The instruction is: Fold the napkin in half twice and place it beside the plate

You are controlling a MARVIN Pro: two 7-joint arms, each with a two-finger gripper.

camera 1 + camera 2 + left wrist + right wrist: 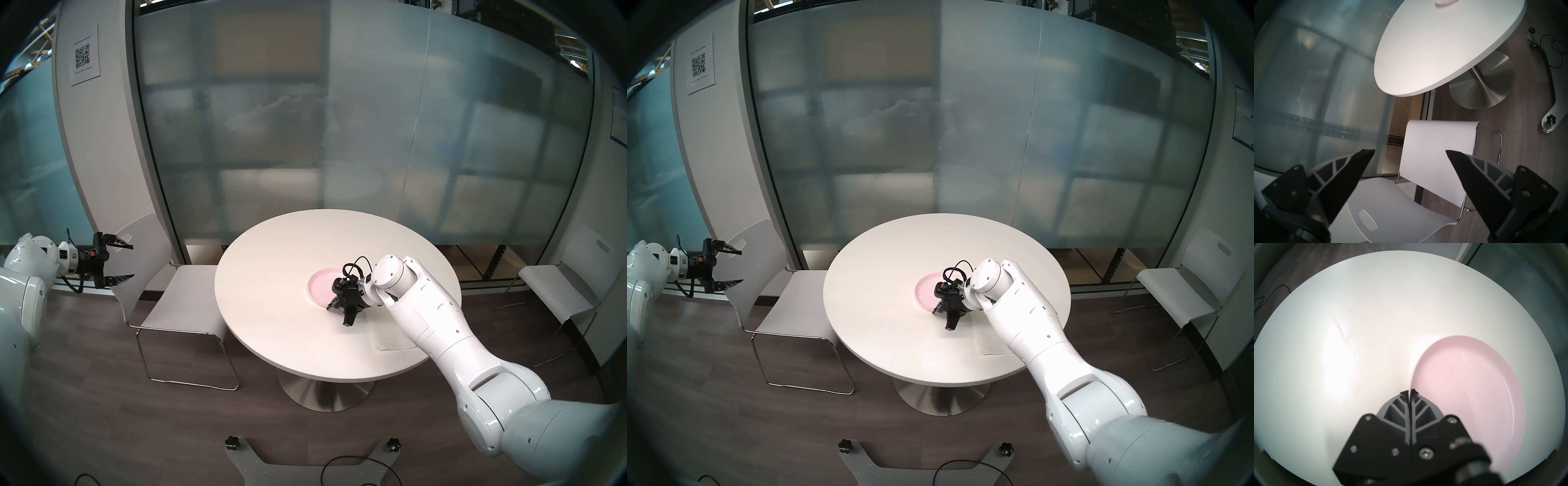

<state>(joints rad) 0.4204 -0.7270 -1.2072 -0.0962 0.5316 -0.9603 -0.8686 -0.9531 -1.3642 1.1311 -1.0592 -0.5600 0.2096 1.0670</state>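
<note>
Plate (1474, 378), napkin (390, 341), two tools on round worktop (271, 271).
Right tool (1410, 392): fingers pinched on the pink plate's rim; plate holds nothing. Napkin: flat on worktop beneath right arm, near plate. Left tool (117, 259): spread wide, empty, off worktop.

A pale pink plate (1474, 378) and plain white napkin (390, 336) lie on a white desk (271, 271); black fingers (1349, 178) show grey ribbing.

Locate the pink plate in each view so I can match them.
Head stereo left: pink plate at table centre, partly behind the right gripper.
Head stereo right: same spot.
Left wrist: sliver at top edge.
Right wrist: large, right of centre.
Shared landmark: round white table.
</note>
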